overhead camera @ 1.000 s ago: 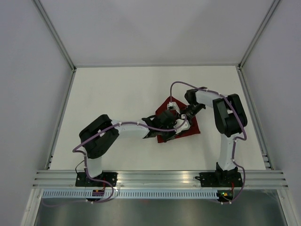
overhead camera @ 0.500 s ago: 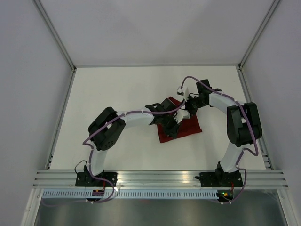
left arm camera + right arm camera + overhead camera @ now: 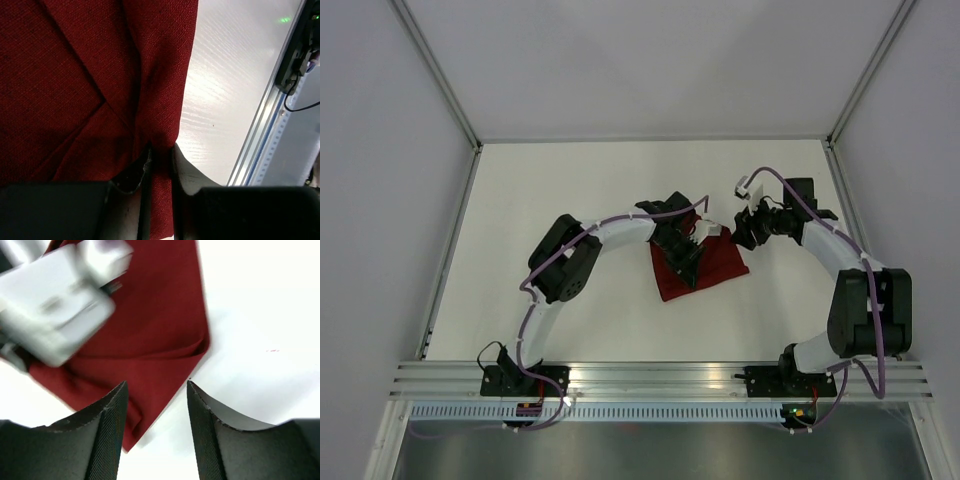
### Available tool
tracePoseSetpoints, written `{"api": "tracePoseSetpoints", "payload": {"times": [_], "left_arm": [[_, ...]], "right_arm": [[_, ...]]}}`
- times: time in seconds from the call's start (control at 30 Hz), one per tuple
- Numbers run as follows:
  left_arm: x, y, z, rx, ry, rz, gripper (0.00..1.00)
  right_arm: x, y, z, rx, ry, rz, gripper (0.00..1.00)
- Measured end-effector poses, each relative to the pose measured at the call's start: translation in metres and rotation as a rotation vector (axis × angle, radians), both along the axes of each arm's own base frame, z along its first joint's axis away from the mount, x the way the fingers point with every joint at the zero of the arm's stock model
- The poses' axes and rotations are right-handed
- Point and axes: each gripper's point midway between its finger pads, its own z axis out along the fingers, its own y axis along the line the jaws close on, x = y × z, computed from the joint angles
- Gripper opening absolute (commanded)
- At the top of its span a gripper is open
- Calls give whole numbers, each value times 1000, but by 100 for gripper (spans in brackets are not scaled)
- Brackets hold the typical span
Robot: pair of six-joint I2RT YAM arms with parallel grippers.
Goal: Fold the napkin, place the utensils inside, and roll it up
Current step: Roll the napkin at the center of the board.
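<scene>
Red napkin [image 3: 708, 272] folded on table [image 3: 570, 200]; left hand [image 3: 161, 152] pinching its edge; right hand [image 3: 156, 386] spread, empty, near corner.

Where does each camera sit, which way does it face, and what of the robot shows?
Top external: above and behind the robot, looking down on the table; the left arm and right arm reach toward the napkin.
Left wrist: on the left arm, looking past the left gripper, pinched on a napkin fold.
Right wrist: on the right arm, looking down through the open right gripper at the napkin.
Shared: both wrist views show the napkin and table.
</scene>
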Motion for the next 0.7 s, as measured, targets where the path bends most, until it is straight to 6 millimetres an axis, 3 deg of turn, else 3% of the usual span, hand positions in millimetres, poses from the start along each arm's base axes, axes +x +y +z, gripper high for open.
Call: {"api": "tracePoseSetpoints", "payload": {"times": [0.17, 0.3, 0.5, 0.7], "left_arm": [[4, 2, 1, 3, 69, 9, 2], [7, 4, -1, -6, 131, 18, 2], [12, 5, -1, -8, 199, 29, 2], [13, 6, -3, -9, 249, 33, 2]], "right_arm": [[-42, 3, -4, -38, -53, 98, 59], [-62, 6, -6, -81, -108, 178, 64], [-93, 36, -14, -156, -201, 357, 68], [-117, 63, -42, -254, -267, 521, 70]]}}
